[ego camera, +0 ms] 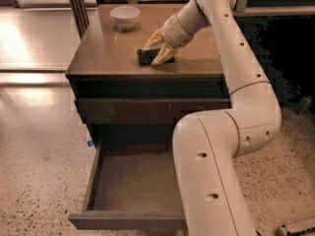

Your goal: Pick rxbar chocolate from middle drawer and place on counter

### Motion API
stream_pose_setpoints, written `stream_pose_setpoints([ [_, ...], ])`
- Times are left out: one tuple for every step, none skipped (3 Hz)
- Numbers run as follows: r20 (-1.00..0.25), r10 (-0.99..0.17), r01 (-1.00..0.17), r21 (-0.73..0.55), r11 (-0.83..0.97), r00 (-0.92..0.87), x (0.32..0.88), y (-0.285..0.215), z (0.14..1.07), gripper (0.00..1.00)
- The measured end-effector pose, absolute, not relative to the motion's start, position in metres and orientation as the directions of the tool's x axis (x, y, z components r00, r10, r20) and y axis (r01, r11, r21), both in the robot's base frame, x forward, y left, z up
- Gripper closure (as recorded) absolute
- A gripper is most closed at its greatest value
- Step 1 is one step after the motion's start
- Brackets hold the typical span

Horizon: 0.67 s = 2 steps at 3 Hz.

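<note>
Near left, the middle drawer [132, 182] stands pulled out below the cabinet, and what shows of its grey-brown floor is bare. The rest lies behind my own arm [216, 181]. Above it, a white bowl [125, 16] sits at the far left corner of the counter [101, 50].

Right of the bowl and nearer the front edge, the rxbar chocolate [144, 57] lies flat on the counter, its black wrapper poking out to the left of my gripper [154, 53]. My two pale fingers [162, 59] are spreading wide at the bar's right end, letting go of it.

By my reckoning this is the placing step, with the bar down on the slab. What remains is to finish letting go cleanly, then lift straight up and away to the right without dragging the wrapper along.
</note>
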State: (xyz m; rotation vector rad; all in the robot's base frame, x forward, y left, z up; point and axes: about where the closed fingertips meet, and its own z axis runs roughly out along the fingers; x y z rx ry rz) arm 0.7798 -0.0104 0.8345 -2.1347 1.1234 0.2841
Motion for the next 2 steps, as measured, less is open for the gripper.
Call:
stream_pose_setpoints([
  [-0.483,-0.638,-0.791,-0.480,-0.381,0.600,0.7798,-0.0104,0.8345,0.00],
  [-0.483,-0.638,-0.791,-0.480,-0.381,0.600,0.7798,-0.0104,0.8345,0.00],
])
